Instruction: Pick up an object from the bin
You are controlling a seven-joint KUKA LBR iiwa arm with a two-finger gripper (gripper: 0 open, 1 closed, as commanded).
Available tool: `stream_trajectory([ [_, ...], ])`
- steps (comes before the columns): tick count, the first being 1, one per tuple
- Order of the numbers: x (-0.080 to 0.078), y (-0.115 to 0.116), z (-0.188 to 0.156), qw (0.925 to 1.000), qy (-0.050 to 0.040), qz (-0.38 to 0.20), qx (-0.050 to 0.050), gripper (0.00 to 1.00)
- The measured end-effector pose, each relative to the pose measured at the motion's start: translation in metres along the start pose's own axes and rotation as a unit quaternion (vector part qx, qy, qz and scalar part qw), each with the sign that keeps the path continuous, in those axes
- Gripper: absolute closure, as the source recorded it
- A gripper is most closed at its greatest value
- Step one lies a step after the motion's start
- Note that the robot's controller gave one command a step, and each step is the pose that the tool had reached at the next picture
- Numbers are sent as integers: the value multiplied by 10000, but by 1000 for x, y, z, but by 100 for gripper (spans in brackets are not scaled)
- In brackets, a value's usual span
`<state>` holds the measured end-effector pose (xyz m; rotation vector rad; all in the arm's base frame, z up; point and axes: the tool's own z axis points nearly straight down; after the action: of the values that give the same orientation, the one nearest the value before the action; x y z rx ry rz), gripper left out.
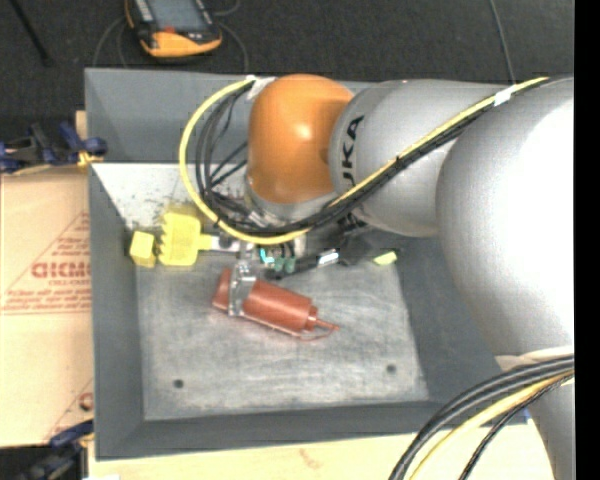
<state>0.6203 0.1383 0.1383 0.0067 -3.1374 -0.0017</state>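
Note:
A red cylindrical thing [282, 311], like a small bottle with a tapered tip pointing right, lies on its side in the middle of the bin floor. My gripper [243, 292] is down at its left end, its metal tip overlapping the red body. Just left of the gripper, near the bin's left wall, lies a yellow blocky thing [178, 240] with a smaller yellow piece [143, 249] at its left side.
A small yellow-green scrap [385, 258] lies to the right under the arm. The arm with its orange cover hangs over the back half of the bin. Bare floor runs along the front and right.

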Motion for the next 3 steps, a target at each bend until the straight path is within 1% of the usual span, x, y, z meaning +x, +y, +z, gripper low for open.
stream_trajectory([
  [1, -2, 0, -5, 10000, -39, 10, -6, 0],
  [2, -13, -45, 57, 9999, -84, 51, -43, 100],
  [3, -13, -45, 57, 9999, -85, 55, -44, 100],
])
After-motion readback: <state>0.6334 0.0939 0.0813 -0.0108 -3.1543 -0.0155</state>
